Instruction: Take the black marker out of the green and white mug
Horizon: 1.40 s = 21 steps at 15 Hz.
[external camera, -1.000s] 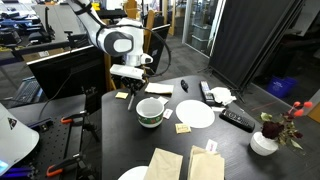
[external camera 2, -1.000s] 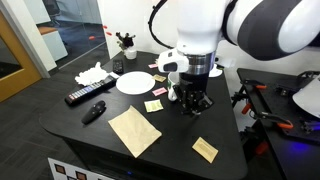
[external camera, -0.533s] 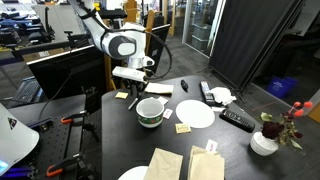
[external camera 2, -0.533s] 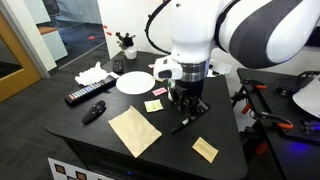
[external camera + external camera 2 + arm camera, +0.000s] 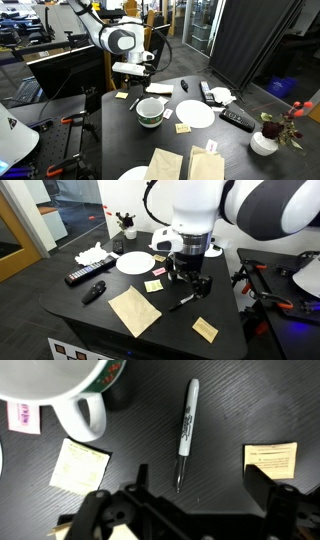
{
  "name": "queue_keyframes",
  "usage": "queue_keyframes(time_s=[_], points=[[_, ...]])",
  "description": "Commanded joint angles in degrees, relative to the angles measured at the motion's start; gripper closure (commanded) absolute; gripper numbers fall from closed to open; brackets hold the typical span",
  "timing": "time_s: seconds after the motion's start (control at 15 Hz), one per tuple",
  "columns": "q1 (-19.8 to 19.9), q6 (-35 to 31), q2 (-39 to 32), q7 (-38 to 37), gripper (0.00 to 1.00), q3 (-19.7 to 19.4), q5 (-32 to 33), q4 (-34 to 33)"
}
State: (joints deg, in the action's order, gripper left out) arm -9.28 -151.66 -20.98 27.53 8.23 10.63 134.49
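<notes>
Centre of wrist view: black marker (image 5: 186, 435) flat on worktop (image 5: 230, 400), clear of green and white mug (image 5: 60, 385) upper left. End effector (image 5: 188, 510) spread wide, empty; removal looks complete.

Black desk (image 5: 175, 325), matte. Lying flat on it: black marker (image 5: 186, 435), near green and white mug (image 5: 60, 385) but apart; yellow notes (image 5: 80, 465) either side of marker; white plate (image 5: 134, 262), remote (image 5: 88, 275), tan napkin (image 5: 134, 311)

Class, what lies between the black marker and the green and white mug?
Only bare table, seen in the wrist view, separates black marker and mug.
</notes>
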Motion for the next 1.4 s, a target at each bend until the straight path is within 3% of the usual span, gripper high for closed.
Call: queue_keyframes(time_s=[0.0, 0.53, 1.07, 1.2, 1.27, 1.33], points=[[1.1, -2.2, 7.5, -1.3, 0.00, 1.7, 1.2, 5.2], [0.9, -2.2, 23.3, 1.3, 0.00, 1.8, -0.6, 14.0], [-1.2, -0.5, 37.0, 9.6, 0.00, -3.0, -2.6, 20.2], [-1.6, -0.1, 39.1, 12.5, 0.00, -4.9, -2.7, 21.0], [-1.1, -1.1, 35.1, 8.9, 0.00, -3.6, -0.8, 18.8], [-1.1, -1.1, 35.8, 9.2, 0.00, -4.0, -0.7, 19.1]])
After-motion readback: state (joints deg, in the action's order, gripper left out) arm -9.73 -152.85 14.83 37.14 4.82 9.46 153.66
